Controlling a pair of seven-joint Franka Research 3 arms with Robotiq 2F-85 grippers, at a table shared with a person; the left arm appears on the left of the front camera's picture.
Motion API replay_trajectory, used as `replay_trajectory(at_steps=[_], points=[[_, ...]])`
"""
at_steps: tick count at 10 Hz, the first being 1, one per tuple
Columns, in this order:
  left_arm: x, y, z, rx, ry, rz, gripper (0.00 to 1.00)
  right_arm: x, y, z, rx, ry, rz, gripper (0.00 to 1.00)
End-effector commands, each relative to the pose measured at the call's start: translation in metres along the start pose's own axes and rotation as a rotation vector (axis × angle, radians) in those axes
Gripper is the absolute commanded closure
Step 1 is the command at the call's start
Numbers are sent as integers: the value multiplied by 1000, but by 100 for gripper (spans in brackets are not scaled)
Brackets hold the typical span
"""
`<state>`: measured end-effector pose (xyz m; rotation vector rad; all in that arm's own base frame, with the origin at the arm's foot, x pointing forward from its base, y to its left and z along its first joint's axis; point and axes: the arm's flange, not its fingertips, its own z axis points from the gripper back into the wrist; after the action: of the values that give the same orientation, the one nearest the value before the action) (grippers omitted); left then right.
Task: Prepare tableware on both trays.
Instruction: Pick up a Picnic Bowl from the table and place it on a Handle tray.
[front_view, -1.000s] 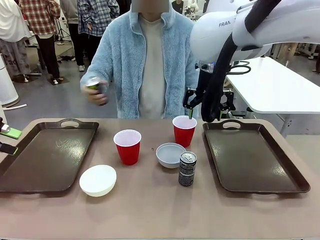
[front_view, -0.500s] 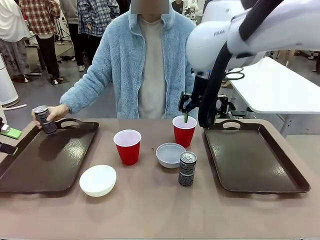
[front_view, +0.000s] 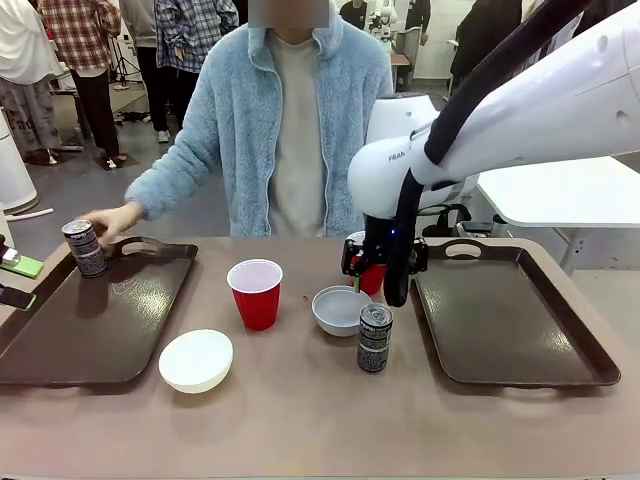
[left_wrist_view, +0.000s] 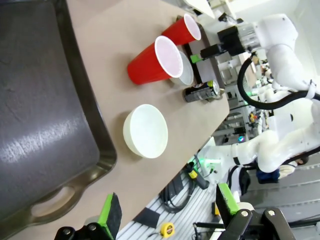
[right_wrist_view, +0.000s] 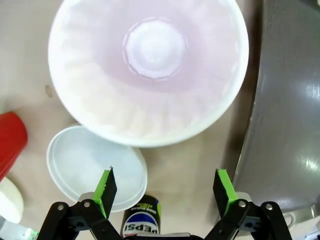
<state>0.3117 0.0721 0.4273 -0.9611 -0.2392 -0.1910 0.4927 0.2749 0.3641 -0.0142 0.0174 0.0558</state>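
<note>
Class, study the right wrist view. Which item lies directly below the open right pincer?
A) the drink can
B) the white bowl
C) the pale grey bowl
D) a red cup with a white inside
A: the drink can shows between the fingers of the right pincer, while the pale grey bowl lies off to one side.

Bright even light, glare on left tray (front_view: 128, 287), wrist edges seemingly warped.
</note>
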Motion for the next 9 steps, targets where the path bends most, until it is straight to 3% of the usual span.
replay_trajectory(at_steps=[1, 5, 6, 7, 8, 9], points=[[0, 0, 1, -15, -8, -4, 0, 6, 6, -8, -34, -13, -28, 0], [0, 0, 1, -15, -8, -4, 0, 16, 12, -32, -16, 6, -26, 0], [0, 0, 1, -15, -8, -4, 0, 19, 12, -36, -18, 20, -19, 59], [0, 0, 1, -15, -8, -4, 0, 19, 12, -37, -16, 20, -19, 59], [0, 0, 1, -15, -8, -4, 0, 19, 11, -34, -15, 13, -20, 100], [0, 0, 1, -15, -8, -4, 0, 18, 12, -34, -14, 12, -20, 65]])
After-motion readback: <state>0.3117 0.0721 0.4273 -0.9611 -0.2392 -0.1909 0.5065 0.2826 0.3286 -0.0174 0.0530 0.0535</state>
